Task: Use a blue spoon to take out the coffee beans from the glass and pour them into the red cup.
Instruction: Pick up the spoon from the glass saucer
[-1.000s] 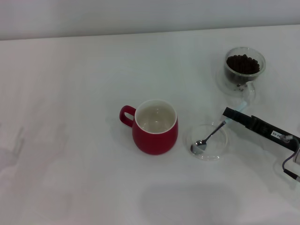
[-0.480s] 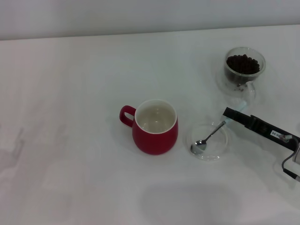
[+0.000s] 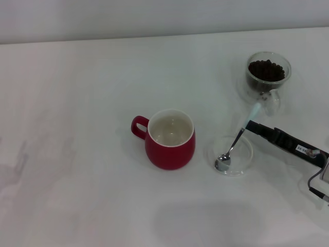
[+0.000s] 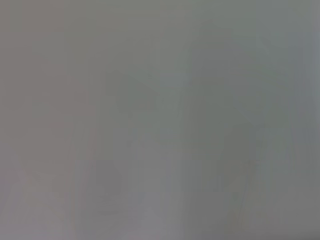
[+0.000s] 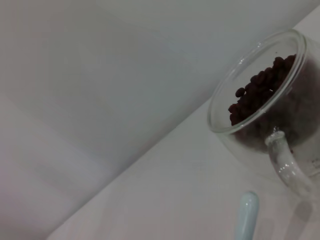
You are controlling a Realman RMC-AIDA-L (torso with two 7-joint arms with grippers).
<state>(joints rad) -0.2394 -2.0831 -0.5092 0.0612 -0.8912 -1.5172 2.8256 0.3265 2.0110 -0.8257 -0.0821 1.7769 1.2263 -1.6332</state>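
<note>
Fingertips just beside the pale-blue handle of the silver-bowled blue spoon [image 3: 236, 140], the right gripper [image 3: 251, 126] is not holding it; the spoon lies tilted, bowl resting in a shallow clear glass saucer [image 3: 247, 158]. Head view: the squat dark-red cup [image 3: 170, 139] stands empty; the small clear glass [image 3: 268, 75] holds dark coffee beans [image 3: 266, 70]. Right wrist view: beans [image 5: 260, 90] fill the glass [image 5: 240, 135] beside the spoon's handle tip [image 5: 246, 212].

A featureless grey-white surface [image 4: 160, 120] fills the left wrist view from edge to edge, faintly mottled with soft vertical shading. No object, edge or gripper part can be made out against it.
</note>
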